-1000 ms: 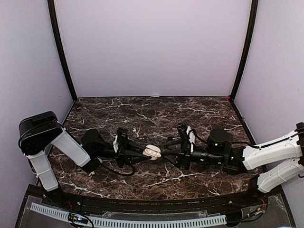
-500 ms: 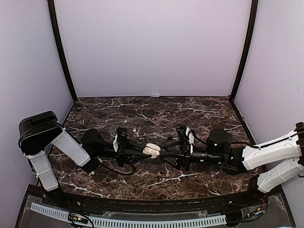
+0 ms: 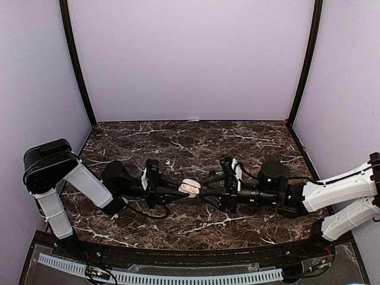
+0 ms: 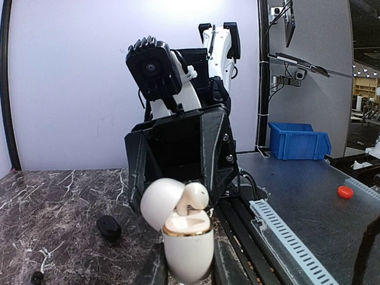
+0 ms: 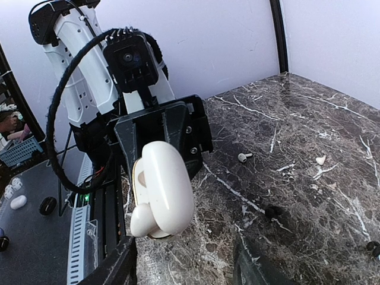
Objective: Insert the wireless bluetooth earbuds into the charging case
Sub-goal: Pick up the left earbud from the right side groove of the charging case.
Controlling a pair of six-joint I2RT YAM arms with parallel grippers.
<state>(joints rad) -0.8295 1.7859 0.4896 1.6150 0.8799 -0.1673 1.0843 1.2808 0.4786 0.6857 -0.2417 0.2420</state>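
Arms are meeting at the middle of a dark, white-veined marble tabletop (image 3: 178,136). From the left, the left gripper (image 3: 179,190) is clamping a white pebble-shaped plastic charging case (image 4: 187,243), its lid hanging open. A white stemmed plastic earbud (image 4: 193,196) is sitting in the case, head poking above the gold rim. Just beside it, the right gripper (image 3: 202,191) is facing the case with fingers spread, gripping nothing. Two tiny white earbuds (image 5: 243,157) and two small black earbuds (image 5: 273,211) are lying loose on the marble nearby.

White charging case (image 5: 163,190) looms; loose earbuds (image 5: 243,157) dot marble table (image 5: 309,119).
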